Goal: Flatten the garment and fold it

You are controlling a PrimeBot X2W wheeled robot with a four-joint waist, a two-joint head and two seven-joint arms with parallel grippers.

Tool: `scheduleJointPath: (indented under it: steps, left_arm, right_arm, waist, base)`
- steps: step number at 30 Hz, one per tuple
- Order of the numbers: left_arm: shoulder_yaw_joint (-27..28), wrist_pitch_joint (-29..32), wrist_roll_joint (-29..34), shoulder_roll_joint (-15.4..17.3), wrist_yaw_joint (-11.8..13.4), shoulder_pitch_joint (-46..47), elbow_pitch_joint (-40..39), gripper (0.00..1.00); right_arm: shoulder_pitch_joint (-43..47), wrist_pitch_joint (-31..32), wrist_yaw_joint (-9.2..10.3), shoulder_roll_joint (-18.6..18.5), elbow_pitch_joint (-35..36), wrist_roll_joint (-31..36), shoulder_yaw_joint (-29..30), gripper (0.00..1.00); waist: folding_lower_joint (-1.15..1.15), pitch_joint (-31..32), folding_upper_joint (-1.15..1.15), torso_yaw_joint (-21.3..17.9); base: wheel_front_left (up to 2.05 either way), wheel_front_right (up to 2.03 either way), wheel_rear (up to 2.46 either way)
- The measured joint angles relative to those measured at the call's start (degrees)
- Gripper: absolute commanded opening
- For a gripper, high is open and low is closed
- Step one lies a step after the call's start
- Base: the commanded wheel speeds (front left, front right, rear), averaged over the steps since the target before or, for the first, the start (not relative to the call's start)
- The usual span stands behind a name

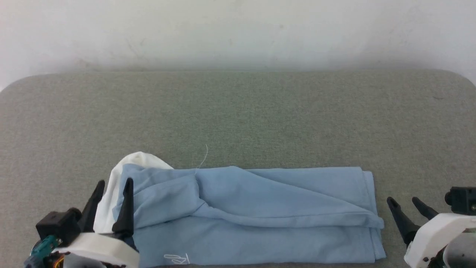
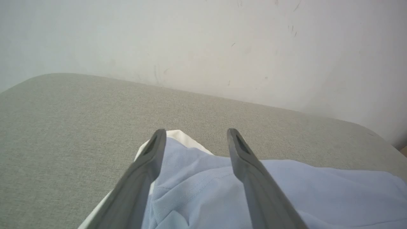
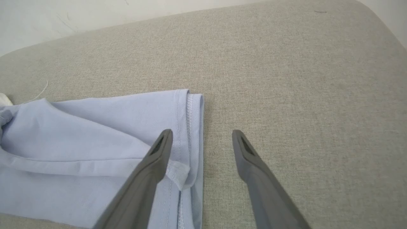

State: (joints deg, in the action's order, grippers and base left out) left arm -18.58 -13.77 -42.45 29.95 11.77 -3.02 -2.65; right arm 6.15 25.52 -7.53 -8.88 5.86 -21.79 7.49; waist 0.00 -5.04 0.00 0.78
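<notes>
The left tool [image 1: 115, 181], jaws spread and empty, hangs over the white collar end of the garment [image 1: 260, 208], which lies long-ways left to right at the table's [image 1: 260, 111] near edge. The right tool [image 1: 402, 200], equally spread, sits just off its hem, so the left arm looks nearer.

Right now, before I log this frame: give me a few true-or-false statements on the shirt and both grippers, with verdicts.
1. The garment lies folded in a long band near the table's front edge. True.
2. The left gripper is shut on the collar. False: it is open over the collar end, gripping nothing.
3. The right gripper is open at the garment's end with the stitched hem. True.
4. The white collar sits at the garment's right end. False: it is at the left end.
</notes>
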Motion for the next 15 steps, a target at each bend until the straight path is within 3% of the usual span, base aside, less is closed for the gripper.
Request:
scheduleJointPath:
  steps: [8, 15]
  left_arm:
    - [1.5, -0.9, 9.5, -3.6, 0.5, 2.9, -1.2, 1.0]
    - [2.5, -0.9, 15.5, -6.1, -0.7, 2.9, -2.9, 1.0]
  right_arm:
    - [-5.3, 6.7, 0.01, -2.9, -9.0, -1.6, -3.1, 1.0]
    - [-8.4, 9.8, 0.01, -3.6, -18.9, -2.7, -7.0, 1.0]
  waist:
    - [0.0, 0.6, 0.0, 2.1]
    - [0.0, 0.2, 0.0, 4.1]
  base:
    - [0.0, 0.0, 0.0]
    - [0.0, 0.0, 0.0]
